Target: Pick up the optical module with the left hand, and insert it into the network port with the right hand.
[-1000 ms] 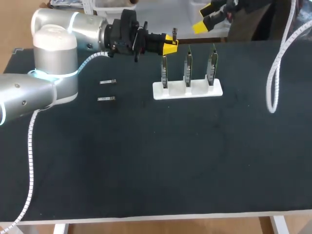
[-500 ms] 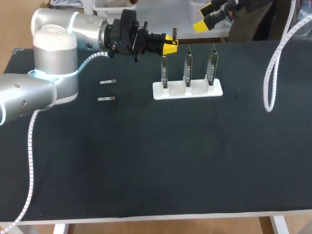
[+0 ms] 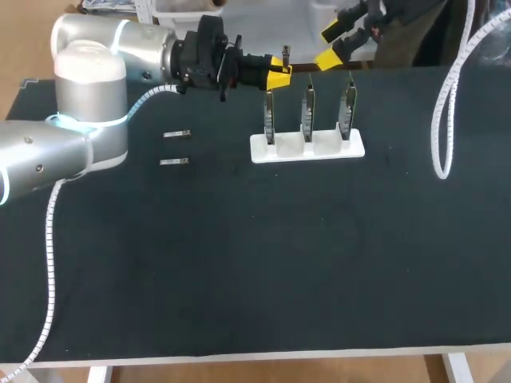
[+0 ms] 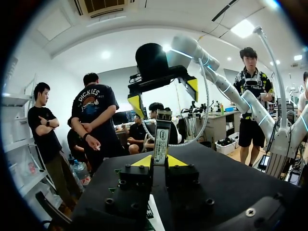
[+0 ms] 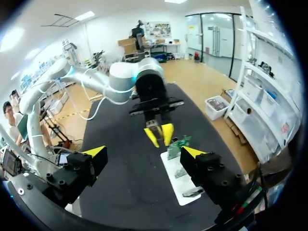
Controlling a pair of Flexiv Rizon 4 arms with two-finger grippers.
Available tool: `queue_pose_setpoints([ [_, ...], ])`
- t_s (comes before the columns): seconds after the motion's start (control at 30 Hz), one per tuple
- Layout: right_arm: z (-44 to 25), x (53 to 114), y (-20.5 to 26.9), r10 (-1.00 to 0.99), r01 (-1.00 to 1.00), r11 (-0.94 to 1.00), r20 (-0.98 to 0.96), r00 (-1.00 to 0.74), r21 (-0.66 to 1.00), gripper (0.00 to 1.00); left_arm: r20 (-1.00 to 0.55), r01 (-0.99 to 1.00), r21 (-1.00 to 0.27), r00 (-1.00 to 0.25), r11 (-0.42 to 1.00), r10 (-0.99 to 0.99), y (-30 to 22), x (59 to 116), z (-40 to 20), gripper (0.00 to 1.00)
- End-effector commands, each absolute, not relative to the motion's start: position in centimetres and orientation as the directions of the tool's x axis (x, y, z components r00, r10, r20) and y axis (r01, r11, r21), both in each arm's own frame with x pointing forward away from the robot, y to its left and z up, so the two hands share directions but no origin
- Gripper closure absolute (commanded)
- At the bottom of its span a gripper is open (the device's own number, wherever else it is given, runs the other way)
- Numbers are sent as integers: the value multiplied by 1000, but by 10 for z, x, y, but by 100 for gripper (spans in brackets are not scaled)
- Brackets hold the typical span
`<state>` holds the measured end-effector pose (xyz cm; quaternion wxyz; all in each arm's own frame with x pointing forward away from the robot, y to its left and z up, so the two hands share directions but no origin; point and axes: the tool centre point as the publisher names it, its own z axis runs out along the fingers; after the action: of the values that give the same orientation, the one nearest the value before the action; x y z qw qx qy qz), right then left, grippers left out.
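Over the far edge of the table [image 3: 239, 263], just behind the white stand [image 3: 307, 148] with its three upright port boards [image 3: 308, 108], the left tool [image 3: 279, 73] is holding the optical module [image 4: 160, 138] up in the air, its two yellow tips clamped on the module's lower part so that the rest is sticking out beyond them. It looks like a small, light, rigid metal-cased stick, so I'd say weight is no worry. The smooth flat sides could slip or twist in a loose pinch, though, and the plug end is probably the delicate bit. The free length past the left tool's tips seems the sensible place to take it, across the two broad faces, leaving the end that goes into the port bare. The right tool [image 3: 330, 45] is hanging just beyond it with its tips wide apart and nothing between them. Two spare modules [image 3: 174, 135] are lying flat on the table well off to the left of the stand. Compared with a second ago, the right tool is sitting lower and nearer the module, and its white cable [image 3: 444, 120] is hanging differently. The left arm is not budging.
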<state>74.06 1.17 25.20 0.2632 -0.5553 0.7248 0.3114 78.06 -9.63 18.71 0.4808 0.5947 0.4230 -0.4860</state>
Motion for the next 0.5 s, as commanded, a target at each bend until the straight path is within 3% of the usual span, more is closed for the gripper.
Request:
queue_pose_setpoints([
  [0.03, 252, 740, 18, -658, -972, 162, -715, -237, 172, 0, -985, 969, 160, 170, -185, 37, -97, 783, 187, 100],
  [0.5, 263, 731, 37, -658, -995, 81, -747, -101, 63, 0, -985, 969, 160, 170, -185, 37, -97, 783, 187, 100],
])
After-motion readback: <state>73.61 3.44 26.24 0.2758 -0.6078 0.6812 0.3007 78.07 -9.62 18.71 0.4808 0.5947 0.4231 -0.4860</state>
